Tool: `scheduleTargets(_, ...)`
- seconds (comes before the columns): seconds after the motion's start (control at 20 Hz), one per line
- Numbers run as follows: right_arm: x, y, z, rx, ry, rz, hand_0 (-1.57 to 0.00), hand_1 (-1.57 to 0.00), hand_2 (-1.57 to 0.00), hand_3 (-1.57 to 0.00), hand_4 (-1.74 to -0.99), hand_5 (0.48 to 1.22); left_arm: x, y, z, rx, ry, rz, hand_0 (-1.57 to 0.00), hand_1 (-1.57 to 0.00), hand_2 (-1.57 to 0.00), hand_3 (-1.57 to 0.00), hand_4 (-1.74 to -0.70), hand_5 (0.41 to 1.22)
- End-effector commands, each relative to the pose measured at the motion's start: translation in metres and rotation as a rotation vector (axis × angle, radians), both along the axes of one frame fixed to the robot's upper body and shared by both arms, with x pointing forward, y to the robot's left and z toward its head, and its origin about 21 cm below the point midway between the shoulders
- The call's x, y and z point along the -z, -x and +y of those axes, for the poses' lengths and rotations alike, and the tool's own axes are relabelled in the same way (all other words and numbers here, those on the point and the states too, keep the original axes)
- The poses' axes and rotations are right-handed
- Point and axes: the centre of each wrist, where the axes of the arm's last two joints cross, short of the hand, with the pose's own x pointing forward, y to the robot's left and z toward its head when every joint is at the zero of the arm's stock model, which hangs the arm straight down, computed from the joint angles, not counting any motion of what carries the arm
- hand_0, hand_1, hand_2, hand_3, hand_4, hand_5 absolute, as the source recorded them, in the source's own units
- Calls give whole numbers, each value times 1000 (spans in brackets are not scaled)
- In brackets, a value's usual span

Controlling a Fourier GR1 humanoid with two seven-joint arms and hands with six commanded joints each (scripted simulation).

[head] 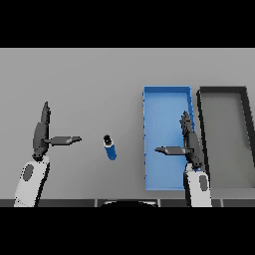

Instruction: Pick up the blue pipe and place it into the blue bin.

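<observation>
A short blue pipe with a dark end lies on the grey table, near the middle, between the two hands. The blue bin stands to its right, long and rectangular, with nothing inside. My right hand hovers over the bin's right side, fingers straight and thumb pointing left, holding nothing. My left hand is at the left of the table, open too, its thumb pointing right toward the pipe, a short gap away.
A dark grey bin stands right beside the blue bin, at the table's right edge. Bare grey table stretches behind and to the left of the pipe.
</observation>
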Motion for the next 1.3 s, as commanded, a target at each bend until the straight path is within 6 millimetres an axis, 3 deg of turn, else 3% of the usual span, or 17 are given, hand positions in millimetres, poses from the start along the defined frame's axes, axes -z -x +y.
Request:
scheduleTargets(0.0,0,0,0,1,0,0,1,1,1,1,-1254,598,0,0,0,0,0,-5,1,1,1,1,-1186,605)
scheduleTargets(0.25,0,-1,1,4,-3,7,1,1,1,1,-1254,598,-2,0,2,0,-4,-8,1,1,1,1,-1186,605)
scheduleTargets(0.35,-2,18,-17,-75,187,-54,1,1,1,1,-1255,597,-2,8,26,206,-68,23,1,1,1,1,-1188,606)
scheduleTargets(0.45,-6,28,-18,-111,262,-60,1,1,1,1,-1249,598,-2,11,42,283,-79,38,1,1,1,1,-1189,604)
scheduleTargets(0.7,-9,32,-17,-136,292,-41,1,1,1,1,-1226,593,0,20,41,415,-123,41,1,1,1,1,-1162,605)
scheduleTargets(0.95,-9,26,-16,-158,287,-50,1,1,1,1,-1234,609,-5,33,21,635,-118,120,1,1,1,1,-1184,557)
scheduleTargets(1.25,-11,27,-16,-171,274,-62,1,1,1,1,-1283,642,-2,39,-27,778,-123,177,1,1,1,1,-1205,502)
